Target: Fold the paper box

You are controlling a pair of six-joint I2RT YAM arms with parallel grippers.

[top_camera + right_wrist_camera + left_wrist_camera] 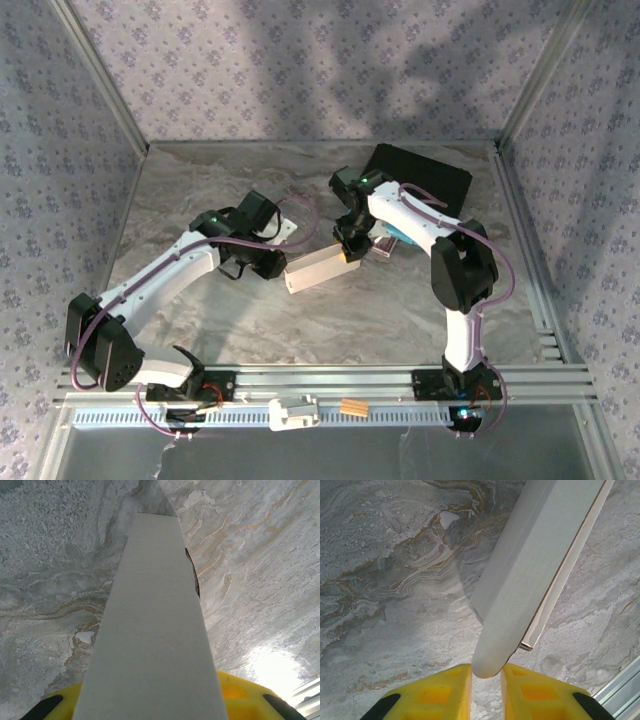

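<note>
White paper box (318,268), yellow-fingered left pincer (486,675), grey marbled table (200,190), black case (430,175)

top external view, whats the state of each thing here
paper box: folded into a box shape, gripped at its right end
left tool: closing near the paper box
right tool: shut on the paper box
black case: closed, lying flat on the table

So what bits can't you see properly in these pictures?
- Right wrist view: the paper box covers most of the right tool.
- Left wrist view: the top edge cuts off the box's far end.
- Top view: the right arm hides part of the black case; the blue thing under it is too small to name.
</note>
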